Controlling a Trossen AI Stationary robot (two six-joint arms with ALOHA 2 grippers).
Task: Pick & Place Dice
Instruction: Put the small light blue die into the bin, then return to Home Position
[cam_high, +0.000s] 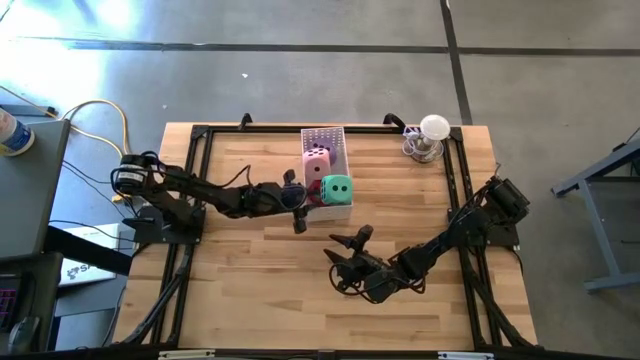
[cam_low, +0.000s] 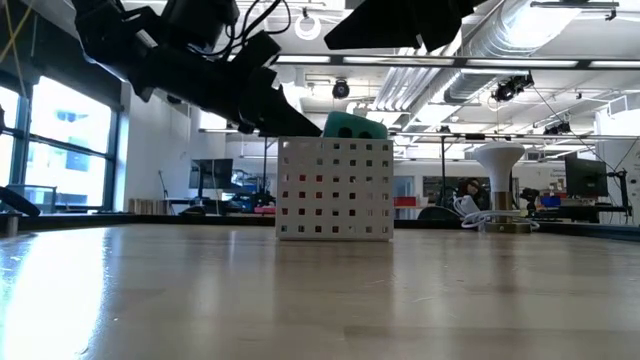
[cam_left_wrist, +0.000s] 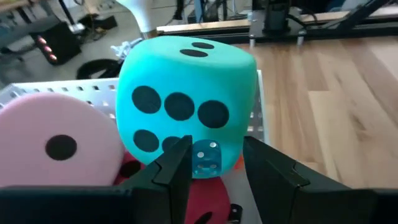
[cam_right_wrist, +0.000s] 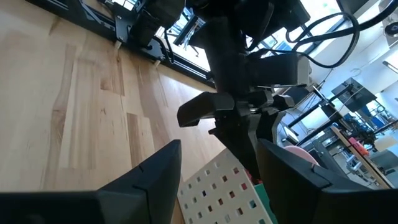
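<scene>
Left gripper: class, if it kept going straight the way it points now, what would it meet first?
Probably the green die in the white tray. The left gripper points straight at it, with a tiny blue die between its fingers; depth is unclear.

The tray (cam_high: 326, 140) is standing at the table's (cam_high: 250, 300) far centre. Three dice (cam_high: 338, 189) are sitting in it — one at the near end, one (cam_high: 317, 160) behind it, one (cam_left_wrist: 205, 205) lying beneath. The left gripper (cam_high: 296, 203) is hovering just beside the tray's near left corner — the right gripper (cam_high: 345, 250) is waiting nearer, right of centre. A lamp (cam_high: 430, 137) is standing at the far right corner.
</scene>
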